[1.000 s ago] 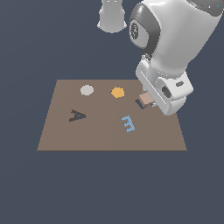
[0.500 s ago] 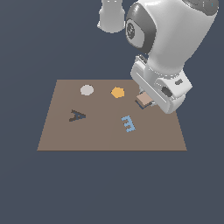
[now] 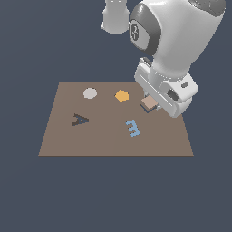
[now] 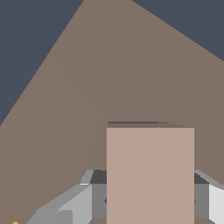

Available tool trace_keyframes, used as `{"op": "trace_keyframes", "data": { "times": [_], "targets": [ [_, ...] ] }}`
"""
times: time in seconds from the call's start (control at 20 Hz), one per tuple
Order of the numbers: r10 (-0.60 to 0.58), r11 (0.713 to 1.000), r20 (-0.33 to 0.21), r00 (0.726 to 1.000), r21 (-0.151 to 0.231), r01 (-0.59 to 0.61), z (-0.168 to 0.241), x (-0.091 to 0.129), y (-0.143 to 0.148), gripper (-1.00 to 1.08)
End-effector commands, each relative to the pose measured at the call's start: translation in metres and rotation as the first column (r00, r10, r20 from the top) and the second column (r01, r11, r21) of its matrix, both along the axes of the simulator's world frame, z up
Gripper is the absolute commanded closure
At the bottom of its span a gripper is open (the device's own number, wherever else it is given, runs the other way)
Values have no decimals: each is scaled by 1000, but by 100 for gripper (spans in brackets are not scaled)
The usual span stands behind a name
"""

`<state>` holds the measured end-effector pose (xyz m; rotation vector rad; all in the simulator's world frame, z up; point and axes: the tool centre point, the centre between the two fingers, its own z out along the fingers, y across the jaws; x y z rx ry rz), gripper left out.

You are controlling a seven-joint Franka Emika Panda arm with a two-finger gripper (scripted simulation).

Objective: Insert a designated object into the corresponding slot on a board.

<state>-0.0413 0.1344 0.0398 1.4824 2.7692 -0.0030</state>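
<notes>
Block: small pinkish-tan block (image 4: 150, 175), paler than the board, held between the pincer (image 4: 148, 199) fingers; in the exterior view it sits under the arm's hand, near the board's far edge toward the exterior view's right.
Pincer: closed on the block, grey fingers (image 4: 72, 203) showing on either side of it in the wrist view.
Slot: only a thin dark navy strip (image 4: 133, 122) shows past the block's far edge in the wrist view; in the exterior view a dark sliver (image 3: 146, 110) peeks out just under the block (image 3: 150, 103). The rest is hidden.
Board: brown board (image 3: 108, 140), carrying a grey disc (image 3: 90, 93), orange pentagon (image 3: 122, 95), blue E (image 3: 132, 128) and dark A cutout (image 3: 80, 120), all apart from the block.
Step in hand: lowering the block into the slot, as I judge it; whether it has begun to enter cannot be told.
Doing it well: match the block's edges to the slot's tilt before pressing, go straight down, release only once it lies flush.
Risk: a slight twist could catch a corner on the slot's rim.
</notes>
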Motion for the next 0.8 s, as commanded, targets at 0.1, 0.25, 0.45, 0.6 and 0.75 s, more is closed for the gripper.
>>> {"op": "trace_keyframes", "data": {
  "times": [0.1,0.25,0.45,0.6,0.75],
  "targets": [
    [0,1000,1,1000,0,0,-6,0,0,108],
    [0,1000,1,1000,0,0,-10,0,0,108],
    [0,1000,1,1000,0,0,-10,0,0,-92],
    [0,1000,1,1000,0,0,-10,0,0,-92],
    [0,1000,1,1000,0,0,-10,0,0,-92]
  ]
}}
